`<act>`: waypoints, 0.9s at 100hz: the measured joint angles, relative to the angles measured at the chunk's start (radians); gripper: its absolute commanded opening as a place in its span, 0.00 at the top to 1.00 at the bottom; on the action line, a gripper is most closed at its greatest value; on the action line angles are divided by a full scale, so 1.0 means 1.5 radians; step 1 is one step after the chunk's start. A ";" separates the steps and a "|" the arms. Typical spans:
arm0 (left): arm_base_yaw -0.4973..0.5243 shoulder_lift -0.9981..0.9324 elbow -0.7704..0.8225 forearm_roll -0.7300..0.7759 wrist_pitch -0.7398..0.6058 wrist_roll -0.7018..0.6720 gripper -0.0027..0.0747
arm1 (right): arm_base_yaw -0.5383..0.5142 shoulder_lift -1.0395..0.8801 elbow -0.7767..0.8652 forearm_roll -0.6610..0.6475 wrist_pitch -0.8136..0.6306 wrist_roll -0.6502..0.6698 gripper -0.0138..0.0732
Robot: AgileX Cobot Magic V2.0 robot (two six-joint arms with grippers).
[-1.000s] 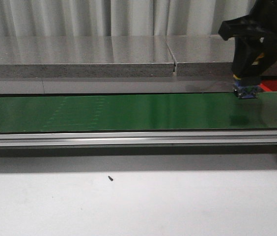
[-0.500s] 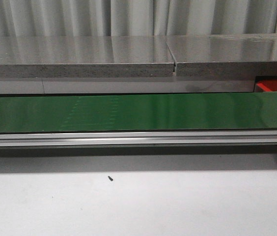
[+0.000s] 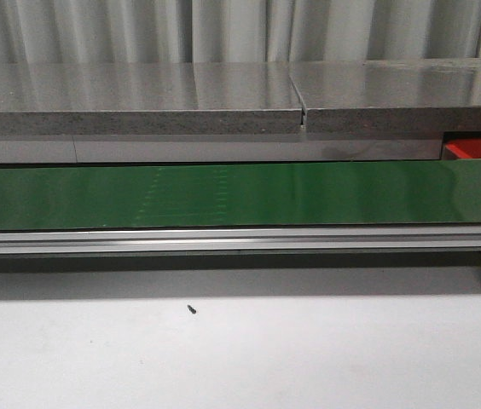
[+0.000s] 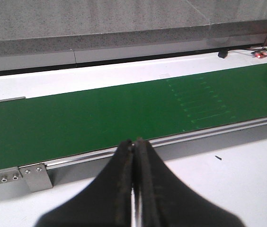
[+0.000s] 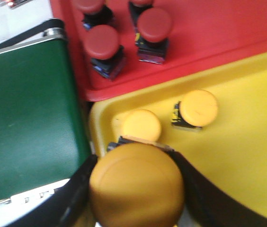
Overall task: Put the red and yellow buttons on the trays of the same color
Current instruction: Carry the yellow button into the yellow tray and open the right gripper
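Our right gripper (image 5: 136, 198) clamped a yellow button (image 5: 137, 185) above the yellow tray (image 5: 247, 156), beside the red tray (image 5: 228, 33) at the worktop's right edge; our left gripper (image 4: 134, 189) was closed, empty, over the green conveyor belt (image 4: 100, 118).

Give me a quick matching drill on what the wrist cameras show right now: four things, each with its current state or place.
1. left gripper
2. right gripper
3. red buttons
4. conveyor belt

A. carries no buttons
B. sitting on the red tray
C. fingers shut, nothing held
D. holding a yellow button over the yellow tray

Pairs: 1-C, 2-D, 3-B, 4-A
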 measured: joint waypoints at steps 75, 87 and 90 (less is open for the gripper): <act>0.000 0.000 0.000 0.000 0.000 0.000 0.99 | -0.124 0.087 0.075 -0.002 -0.083 0.006 0.74; 0.000 0.000 0.000 0.000 0.000 0.000 0.99 | -0.124 0.123 0.077 -0.002 -0.095 0.018 0.74; 0.000 0.000 0.000 0.000 0.000 0.000 0.99 | -0.124 0.131 0.077 -0.002 -0.096 0.022 0.74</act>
